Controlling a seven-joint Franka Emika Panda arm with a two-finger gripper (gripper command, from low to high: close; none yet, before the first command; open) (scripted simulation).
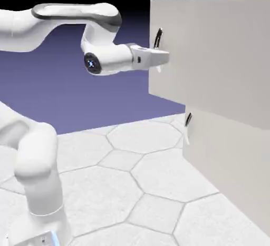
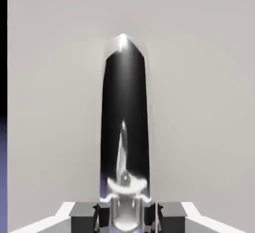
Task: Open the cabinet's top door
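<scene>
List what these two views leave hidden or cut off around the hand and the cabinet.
- Exterior view: the cabinet's interior, hidden behind the swung-out top door; its right side is cut off.
- Exterior view: the hand's fingertips, too small.
- Hand view: the handle's lower end, cut off.

Text on the cabinet [image 1: 221, 60]: none can be read.
Text on the top door [image 1: 174, 50]: none; the panel is plain.
Text on the arm [image 1: 37, 155]: no label or number can be read.
</scene>
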